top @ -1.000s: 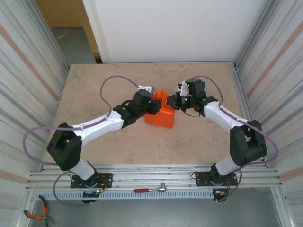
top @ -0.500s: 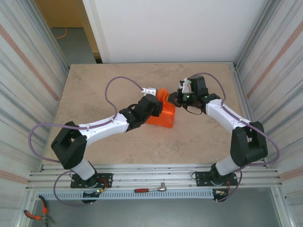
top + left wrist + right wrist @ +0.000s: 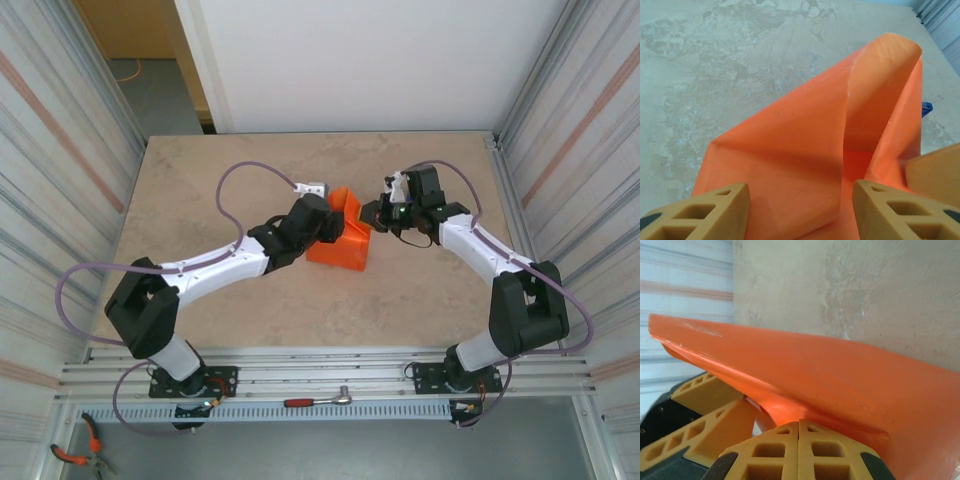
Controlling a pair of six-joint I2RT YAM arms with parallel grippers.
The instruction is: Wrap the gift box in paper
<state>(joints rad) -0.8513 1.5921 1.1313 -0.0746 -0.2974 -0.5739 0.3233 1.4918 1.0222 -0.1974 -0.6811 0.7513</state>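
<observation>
- At the far left, below the table's (image 3: 200,180) near edge, we count one pair of red-handled pliers (image 3: 72,455).
- We count two arms. The left arm (image 3: 215,265) reaches in from the near left corner towards the middle of the table.
- The left gripper (image 3: 799,197) hangs over the left side of the paper. Its two fingers (image 3: 715,205) are spread wide, with the orange sheet lying between them. We cannot tell whether they press on it.
- One ratchet wrench with a red grip (image 3: 318,401) lies on the rail between the two arm bases.
- We count one sheet, the paper (image 3: 340,245). It sits at the middle of the table as a folded orange mound, with one flap standing up and curling over at its far right side.
- Just right of the mound, the right gripper (image 3: 799,440) meets the raised flap. Its two fingers are pressed flat together and pinch the paper at its edge.
- The right arm (image 3: 480,250) bends in from the near right corner.
- Past the flap, the left wrist view shows one small blue thing (image 3: 926,108), too little of it to name.
</observation>
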